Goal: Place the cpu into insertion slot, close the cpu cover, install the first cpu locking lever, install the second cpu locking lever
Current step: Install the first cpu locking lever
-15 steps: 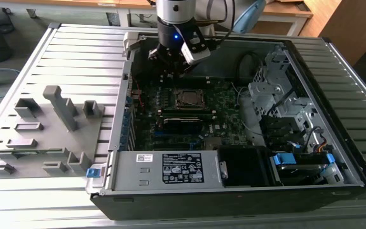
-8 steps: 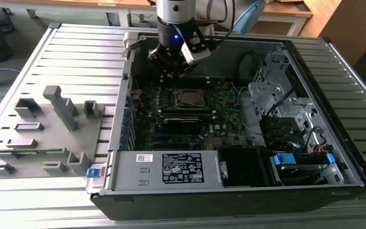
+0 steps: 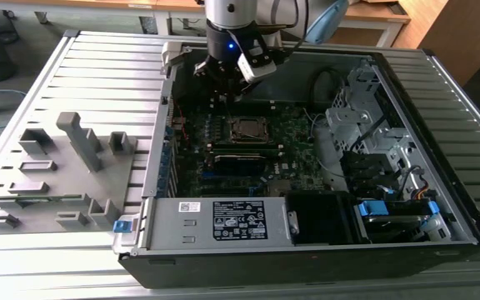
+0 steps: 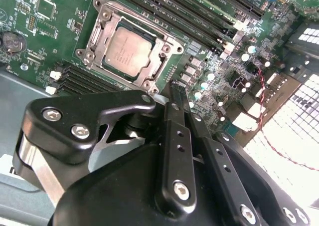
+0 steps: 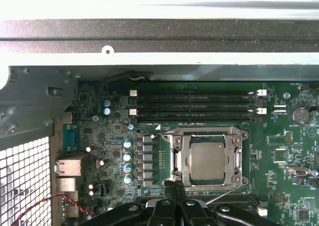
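The tool (image 4: 177, 94) is shut narrow, with its two black fingers (image 4: 174, 151) pressed close at the tips, and it holds nothing that I can see. In the first wrist view the tool (image 5: 174, 186) has its tips right at one corner of the slot (image 5: 204, 132). I cannot tell if they touch it. The arm (image 3: 232, 25) comes down from above into the open case (image 3: 307, 269), which lies on the ribbed grey worktop (image 3: 98, 62). The tool (image 3: 225, 100) points down at the green board (image 5: 284, 186). The cpu (image 4: 128, 51) is just past the tool's tips. It lies flat in the slot, and its dull silver top faces up. It is a small square, also seen in the first wrist view (image 5: 207, 158) and, very small, in the exterior view (image 3: 249, 129) a little way from the tool. The cover (image 4: 156, 66) is down over the cpu. Its silver frame (image 5: 180, 158) sits around the chip, and the chip shows through the square window. A thin metal rod (image 5: 224, 195) sticks out at a slant along the slot's edge nearest the tool. Long black memory slots (image 5: 194, 106) run side by side on the far side of the cpu from the tool.
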Robot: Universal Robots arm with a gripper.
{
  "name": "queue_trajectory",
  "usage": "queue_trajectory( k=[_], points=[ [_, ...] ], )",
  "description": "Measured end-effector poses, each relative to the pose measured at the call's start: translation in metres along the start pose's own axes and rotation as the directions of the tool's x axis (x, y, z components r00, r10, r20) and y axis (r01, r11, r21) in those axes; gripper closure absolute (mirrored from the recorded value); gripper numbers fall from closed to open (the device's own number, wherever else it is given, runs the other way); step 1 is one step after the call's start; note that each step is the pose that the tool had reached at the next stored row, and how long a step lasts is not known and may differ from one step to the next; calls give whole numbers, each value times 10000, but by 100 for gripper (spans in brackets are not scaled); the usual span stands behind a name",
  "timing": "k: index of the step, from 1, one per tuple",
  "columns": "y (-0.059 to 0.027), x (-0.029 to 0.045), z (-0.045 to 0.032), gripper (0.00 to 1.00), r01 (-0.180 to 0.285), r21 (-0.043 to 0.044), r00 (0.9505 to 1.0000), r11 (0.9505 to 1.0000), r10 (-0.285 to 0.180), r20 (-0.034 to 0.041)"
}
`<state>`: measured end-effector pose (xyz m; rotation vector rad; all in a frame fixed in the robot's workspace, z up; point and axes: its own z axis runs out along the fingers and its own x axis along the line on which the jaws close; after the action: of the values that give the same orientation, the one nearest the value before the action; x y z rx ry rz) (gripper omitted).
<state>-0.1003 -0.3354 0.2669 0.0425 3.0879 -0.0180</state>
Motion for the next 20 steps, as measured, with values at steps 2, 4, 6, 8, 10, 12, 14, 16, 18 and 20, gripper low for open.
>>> queue_trajectory(
  k=[2, 4, 6, 8, 10, 12, 14, 16, 18, 20],
  points=[
    [0, 0, 0, 89, 0, 1, 10000, 10000, 0, -4],
    [0, 2, -1, 89, 0, 2, 10000, 10000, 0, -6],
    [-2, 37, 1, 89, 0, 4, 10000, 10000, 0, -7],
    [-3, 87, 7, 89, -4, 2, 10000, 10000, 4, -6],
    [-4, 134, 15, 89, -12, 2, 10000, 10000, 12, -5],
    [-4, 156, 21, 89, -16, 1, 10000, 10000, 16, -5],
    [-4, 156, 20, 89, -15, 3, 10000, 10000, 15, -7],
    [-5, 158, 19, 89, -22, -139, 10000, 9999, 22, -13],
    [-6, 157, 20, 89, -42, -472, 10000, 9989, 41, -24],
    [-6, 157, 20, 89, -49, -600, 10000, 9982, 47, -30]
  ],
)
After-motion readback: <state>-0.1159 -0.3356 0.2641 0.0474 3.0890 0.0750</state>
